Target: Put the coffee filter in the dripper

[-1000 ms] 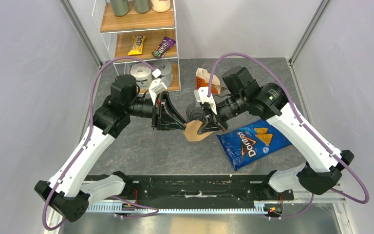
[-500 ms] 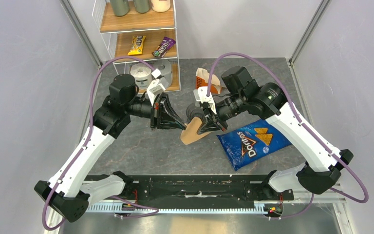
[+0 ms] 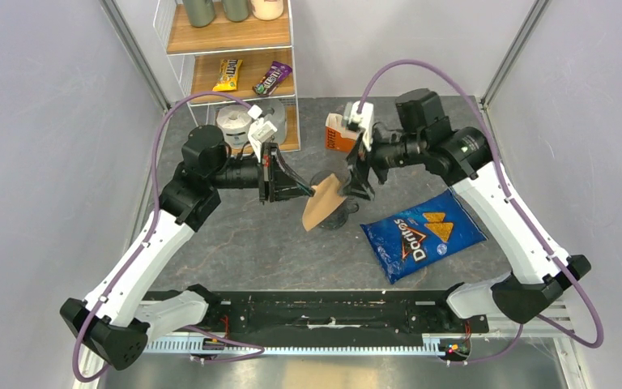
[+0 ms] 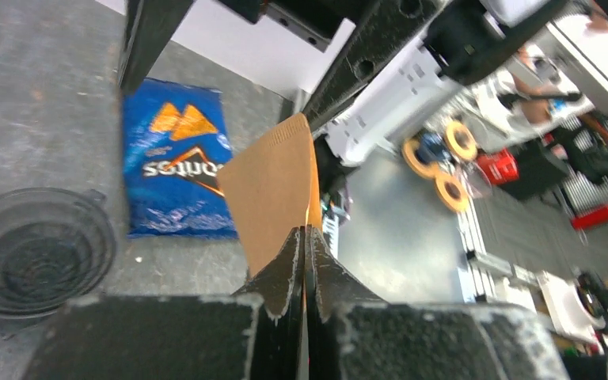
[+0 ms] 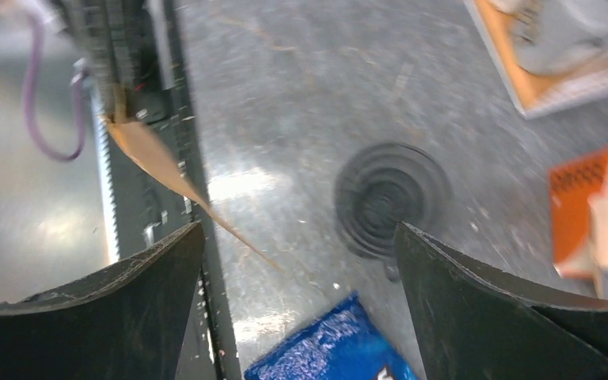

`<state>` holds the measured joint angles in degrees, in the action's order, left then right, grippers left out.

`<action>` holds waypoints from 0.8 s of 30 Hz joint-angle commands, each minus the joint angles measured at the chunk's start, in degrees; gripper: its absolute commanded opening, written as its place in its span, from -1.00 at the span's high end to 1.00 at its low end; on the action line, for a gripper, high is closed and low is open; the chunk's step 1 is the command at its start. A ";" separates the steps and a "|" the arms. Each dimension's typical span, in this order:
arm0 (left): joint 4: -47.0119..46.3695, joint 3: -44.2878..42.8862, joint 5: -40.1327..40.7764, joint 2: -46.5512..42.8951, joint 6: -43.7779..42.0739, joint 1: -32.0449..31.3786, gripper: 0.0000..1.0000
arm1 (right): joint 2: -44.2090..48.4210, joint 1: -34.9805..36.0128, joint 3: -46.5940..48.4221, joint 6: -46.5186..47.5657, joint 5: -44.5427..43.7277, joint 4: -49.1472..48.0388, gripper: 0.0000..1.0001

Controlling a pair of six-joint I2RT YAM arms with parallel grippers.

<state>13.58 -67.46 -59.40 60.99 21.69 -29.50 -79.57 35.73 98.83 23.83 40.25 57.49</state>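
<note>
coffee filter (image 4: pixel 273 190), pinched in left jaws

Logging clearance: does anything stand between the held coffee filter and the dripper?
Nothing visible does. The left gripper pinches the coffee filter near the dripper, whose mouth is empty. The open right gripper hangs near its rim, apart from the filter.

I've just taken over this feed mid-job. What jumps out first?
The tan coffee filter, pinched by the shut left gripper, hangs in the air at centre, with the empty dark dripper on the table beside it. The right gripper hangs wide open close by, and a bright blue Doritos bag lies further right.
</note>
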 commanded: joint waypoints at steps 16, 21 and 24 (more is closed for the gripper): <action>-17.01 -5.22 20.54 10.41 12.81 0.75 0.95 | 0.90 -5.93 1.64 -36.59 -2.47 -18.40 -0.55; -18.84 -4.79 21.25 10.82 13.91 -0.86 0.96 | -0.26 -5.85 0.01 -39.29 -2.02 -21.43 -0.55; -19.56 -4.31 21.47 10.56 14.39 -1.28 0.96 | -0.91 -5.93 -0.19 -39.55 -2.43 -21.80 -0.52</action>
<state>-1.04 -69.89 -39.05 71.90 33.50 -30.06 -80.03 29.82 98.89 -12.71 36.60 39.72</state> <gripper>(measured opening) 0.030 0.773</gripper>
